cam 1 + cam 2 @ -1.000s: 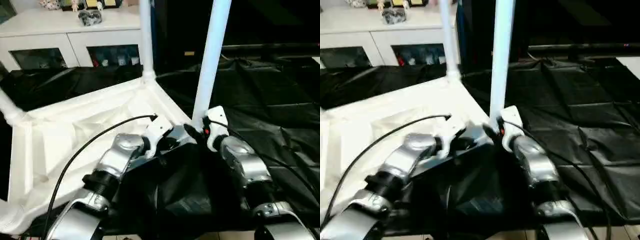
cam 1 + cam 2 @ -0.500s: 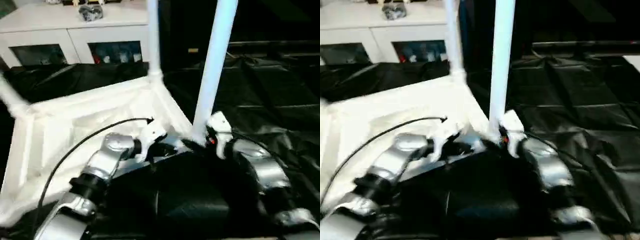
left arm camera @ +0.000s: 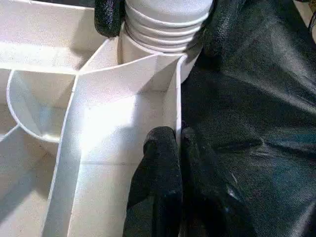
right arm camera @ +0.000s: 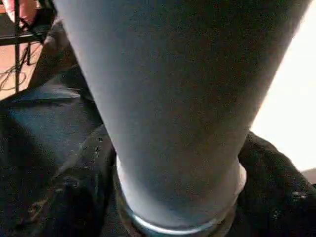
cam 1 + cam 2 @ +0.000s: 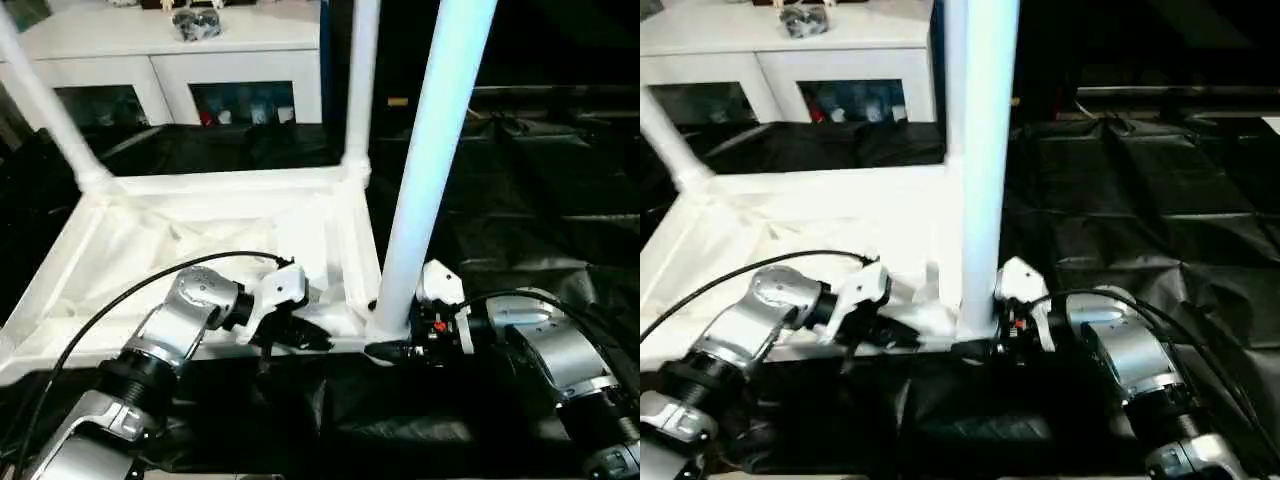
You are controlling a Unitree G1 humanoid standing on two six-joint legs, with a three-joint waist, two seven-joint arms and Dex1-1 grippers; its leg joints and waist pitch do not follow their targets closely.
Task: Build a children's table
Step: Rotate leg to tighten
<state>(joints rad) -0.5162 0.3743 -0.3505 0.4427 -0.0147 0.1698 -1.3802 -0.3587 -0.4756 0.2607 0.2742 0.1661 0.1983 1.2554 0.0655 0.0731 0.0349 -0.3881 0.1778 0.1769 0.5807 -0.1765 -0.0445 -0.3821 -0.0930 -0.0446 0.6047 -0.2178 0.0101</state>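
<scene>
Here, nearest the camera, the two silver forearms reach forward over black sheeting (image 5: 520, 230) toward the near edge of the upturned white tabletop (image 5: 200, 235). The left gripper (image 3: 178, 140) has its two black fingers (image 3: 160, 153) pressed together on the thin near side wall of the tabletop, pinching that rim just beside the near right corner socket (image 3: 165, 47). The right gripper (image 5: 385, 350) comes in level from the other side, its fingers spread and set around the base of the near right leg (image 5: 430, 160), one finger (image 3: 106, 17) on each side of the ribbed collar where the leg enters the socket; in the right wrist view the tapered tube (image 4: 173, 108) rises between the two dark fingers. That leg stands upright in its socket. The tabletop lies ribbed underside up on the sheeting, its inner ribs (image 3: 74, 113) catching the light. Farther back, a second leg (image 5: 360, 80) stands upright in the far right corner, and a third leg (image 5: 45, 105) tilts up from the far left corner. Beyond them stands a white cabinet (image 5: 160, 60) with glass doors, small objects (image 5: 195, 22) on its top.
</scene>
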